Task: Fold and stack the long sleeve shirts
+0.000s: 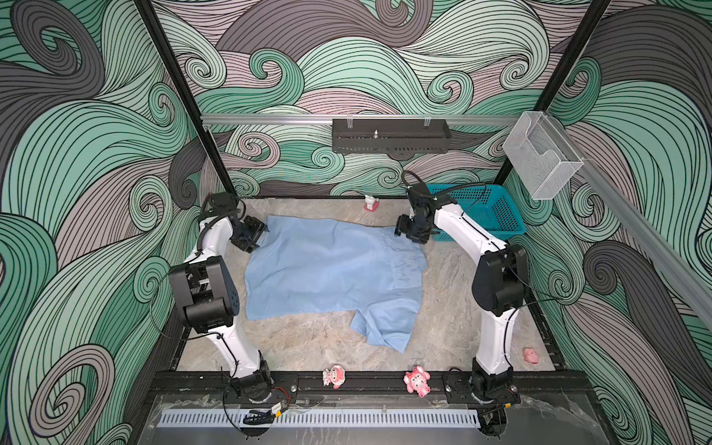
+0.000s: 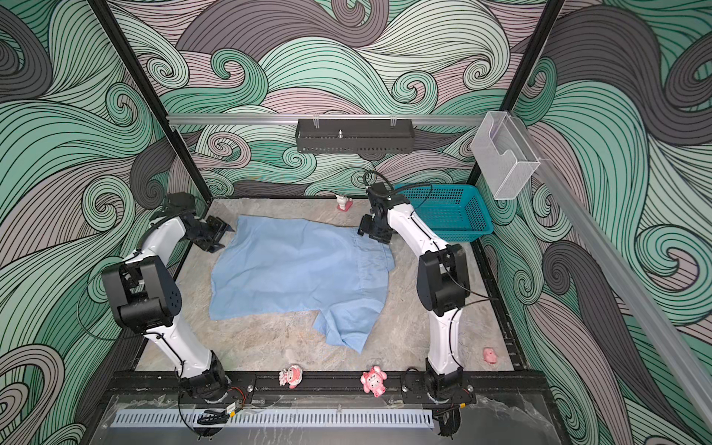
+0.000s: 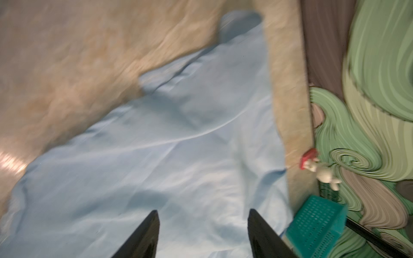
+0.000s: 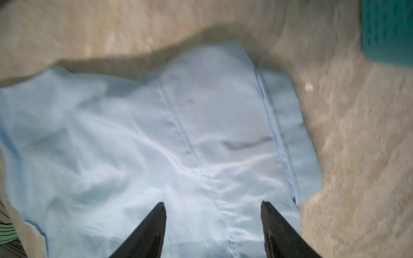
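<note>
The left pincer (image 3: 203,236) has its two fingers (image 3: 145,234) apart, with nothing clamped between them and blue cloth showing beyond the gap. The right pincer (image 4: 213,232) is likewise parted and holds nothing. Both wrist views are blurred, so I cannot tell whether either pincer touches the cloth.

In both top views the left pincer is at the upper left corner of the one light blue shirt (image 1: 327,269) and the right pincer is at its upper right corner. The shirt lies spread mostly flat in the middle of the frame on the mottled beige surface (image 1: 308,346). A bunched flap of it trails toward the lower right.

One teal perforated basket (image 1: 497,231) stands at the right of the frame, behind the right arm and apart from the shirt.

There are four small toy figures:
- a white and red one (image 1: 371,202) at the back edge above the shirt
- two pink ones (image 1: 334,376) (image 1: 417,380) on the black front rail
- one pink one (image 1: 531,355) at the lower right

Above, one black tray (image 1: 389,136) hangs on the rail, and one clear holder (image 1: 541,154) is at the upper right.
</note>
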